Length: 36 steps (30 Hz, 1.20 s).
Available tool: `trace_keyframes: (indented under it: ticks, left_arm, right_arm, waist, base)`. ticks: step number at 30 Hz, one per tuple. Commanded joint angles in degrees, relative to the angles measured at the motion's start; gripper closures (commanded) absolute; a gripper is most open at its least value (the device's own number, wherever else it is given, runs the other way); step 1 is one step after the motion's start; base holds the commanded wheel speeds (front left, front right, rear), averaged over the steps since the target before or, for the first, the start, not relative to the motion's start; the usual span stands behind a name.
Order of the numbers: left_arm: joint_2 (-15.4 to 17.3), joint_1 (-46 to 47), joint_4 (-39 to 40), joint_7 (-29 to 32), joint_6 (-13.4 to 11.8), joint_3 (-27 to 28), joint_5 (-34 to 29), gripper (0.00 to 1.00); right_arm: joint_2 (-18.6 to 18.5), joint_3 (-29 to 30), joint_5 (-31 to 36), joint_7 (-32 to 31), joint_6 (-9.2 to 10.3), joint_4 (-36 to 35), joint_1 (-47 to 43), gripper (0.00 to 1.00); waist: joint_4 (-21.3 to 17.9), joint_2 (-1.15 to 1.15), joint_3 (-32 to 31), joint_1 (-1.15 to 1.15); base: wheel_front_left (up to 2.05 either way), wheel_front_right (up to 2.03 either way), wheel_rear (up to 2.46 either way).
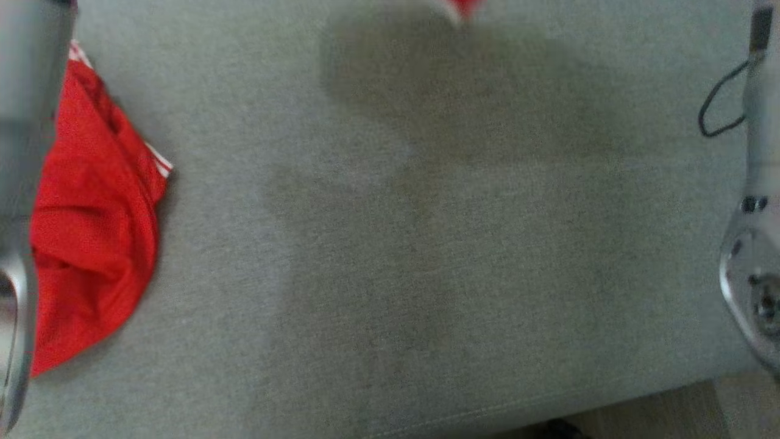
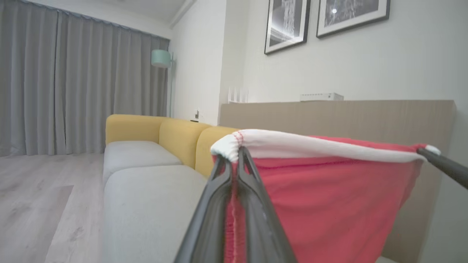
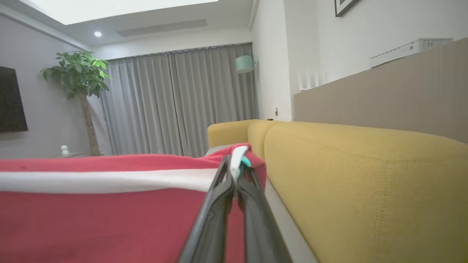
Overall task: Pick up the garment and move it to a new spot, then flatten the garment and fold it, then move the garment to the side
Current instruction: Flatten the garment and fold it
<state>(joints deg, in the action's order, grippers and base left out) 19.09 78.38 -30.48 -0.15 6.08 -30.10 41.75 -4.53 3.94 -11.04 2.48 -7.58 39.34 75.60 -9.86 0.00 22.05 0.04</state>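
The garment [image 2: 329,204] is red cloth with a white waistband, hanging stretched in the air above the grey sofa seat [image 2: 146,204]. My left gripper [image 2: 234,155] is shut on one end of the waistband. A dark finger [image 2: 444,166] of my right gripper pinches the other end, at the right of the left wrist view. In the right wrist view my right gripper [image 3: 234,164] is shut on the white band beside a small teal tag, with the garment [image 3: 109,219] spreading to the left. The head view shows a red scrap of the garment [image 1: 464,7] at its top edge.
A crumpled red cloth with white trim [image 1: 91,231] lies on the seat [image 1: 426,244] at the left, beside my pale left forearm [image 1: 24,122]. My right forearm [image 1: 752,244] is at the right edge. Yellow backrests [image 3: 365,182] run behind; the seat's front edge and floor [image 1: 670,414] lie lower right.
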Motion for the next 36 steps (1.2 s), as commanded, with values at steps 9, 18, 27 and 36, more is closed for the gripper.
trace_keyframes:
  ticks: [9, 18, 27, 36]
  left_arm:
    - [-3.4, -1.3, -10.2, -9.0, 1.3, -3.6, 0.7, 1.0]
    - [-0.3, -23.7, -3.7, -10.9, 1.4, -18.5, 8.7, 1.0]
    - [2.6, -38.1, 2.9, -12.5, 1.0, -23.8, 11.3, 1.0]
    - [2.7, -49.0, 13.0, -11.2, -3.5, -28.8, 10.7, 1.0]
  right_arm:
    - [-2.5, -2.0, 4.4, 6.9, 0.09, 17.3, -0.3, 1.0]
    - [-8.5, -13.5, -1.5, -2.4, 0.09, 26.5, -13.3, 1.0]
    - [-17.2, -26.7, -14.3, -16.9, 0.09, 19.1, -25.6, 1.0]
    - [-30.6, -31.9, -29.7, -30.8, 0.09, 1.1, -42.3, 1.0]
  waist:
    - [0.5, 0.0, 0.1, -0.04]
    - [1.5, 0.0, -5.9, -0.04]
    - [1.8, 0.0, -12.8, -0.04]
    - [2.5, 0.0, -18.5, -0.04]
  base:
    - [0.0, 0.0, 0.0]
    - [0.0, 0.0, 0.0]
    - [0.0, 0.0, 0.0]
    - [0.0, 0.0, 0.0]
